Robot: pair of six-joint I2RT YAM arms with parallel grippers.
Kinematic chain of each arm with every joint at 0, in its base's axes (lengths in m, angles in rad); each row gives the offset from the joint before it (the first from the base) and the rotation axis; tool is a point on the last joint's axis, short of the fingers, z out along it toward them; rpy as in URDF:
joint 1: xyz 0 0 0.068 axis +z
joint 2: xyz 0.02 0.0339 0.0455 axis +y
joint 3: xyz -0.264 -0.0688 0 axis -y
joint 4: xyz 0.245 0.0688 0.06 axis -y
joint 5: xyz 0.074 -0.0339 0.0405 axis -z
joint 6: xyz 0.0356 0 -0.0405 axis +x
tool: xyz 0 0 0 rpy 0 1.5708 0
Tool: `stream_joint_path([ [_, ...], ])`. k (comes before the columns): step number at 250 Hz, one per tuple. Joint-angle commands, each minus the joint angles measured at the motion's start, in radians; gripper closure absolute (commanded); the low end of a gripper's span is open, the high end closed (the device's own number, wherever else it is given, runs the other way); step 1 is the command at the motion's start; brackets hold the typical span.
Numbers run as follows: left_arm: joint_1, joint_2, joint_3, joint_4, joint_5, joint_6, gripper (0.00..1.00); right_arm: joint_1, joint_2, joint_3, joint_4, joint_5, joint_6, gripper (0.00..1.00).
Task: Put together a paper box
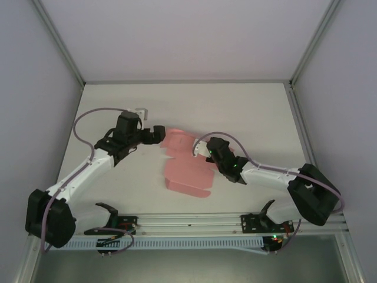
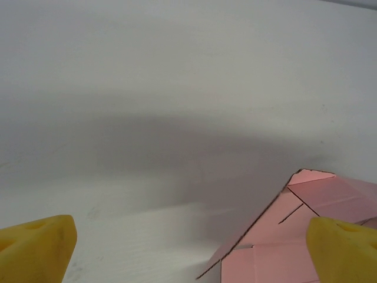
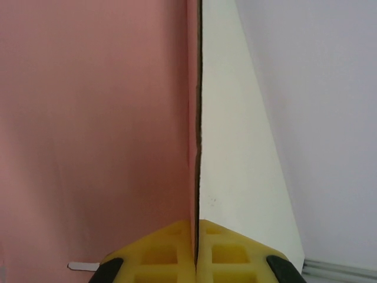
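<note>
The paper box (image 1: pixel 185 174) is a flat die-cut sheet, plain pink on the face that shows. It is marked only by creases and short cut lines.

In the top view its long axis runs from the far end, just beside the left pincer (image 1: pixel 160 133), down toward the arm bases, leaning slightly to the right as it nears them. The near end is a broad panel lying on the white tabletop (image 1: pixel 247 118), with a small tab at its near right corner. The far end looks paler and blurred, and whether it is lifted off the surface cannot be told.

The right pincer (image 1: pixel 197 150) meets the sheet's right-hand edge about midway along its length. Its wrist camera shows the two yellow pads (image 3: pixel 159 253) pressed together with the thin card edge pinched between them. The edge rises straight ahead of the right pincer (image 3: pixel 195 247), with the pink face (image 3: pixel 94 118) spread to the left and white surface to the right.

The left pincer (image 2: pixel 189 250) is spread wide, its yellow fingertips (image 2: pixel 35 247) far apart and holding nothing. A pointed corner of the sheet (image 2: pixel 294 236) lies ahead of the right-hand fingertip, with bare tabletop (image 2: pixel 177 88) ahead of the other. Whether that fingertip touches the card cannot be told.
</note>
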Motion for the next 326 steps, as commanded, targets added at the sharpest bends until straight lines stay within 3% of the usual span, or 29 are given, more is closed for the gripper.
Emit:
stream_joint_path([
  [1, -0.008, 0.055, 0.055, 0.074, 0.076, 0.016, 0.0, 0.008, -0.032, 0.012, 0.045, 0.017, -0.008, 1.0],
  [184, -0.116, 0.237, 0.109, 0.09, 0.066, 0.173, 0.0, 0.018, -0.045, 0.045, -0.023, -0.033, 0.044, 1.0],
  [248, -0.168, 0.22, 0.048, 0.241, -0.008, 0.059, 0.0, 0.026, -0.073, 0.044, -0.017, -0.148, 0.116, 1.0],
  [303, -0.268, 0.224, 0.036, 0.318, -0.25, -0.058, 0.0, 0.036, -0.091, 0.039, 0.015, -0.186, 0.162, 1.0],
  [326, -0.288, 0.233, 0.039, 0.321, -0.277, -0.146, 0.0, 0.035, -0.102, 0.027, 0.033, -0.237, 0.18, 1.0],
])
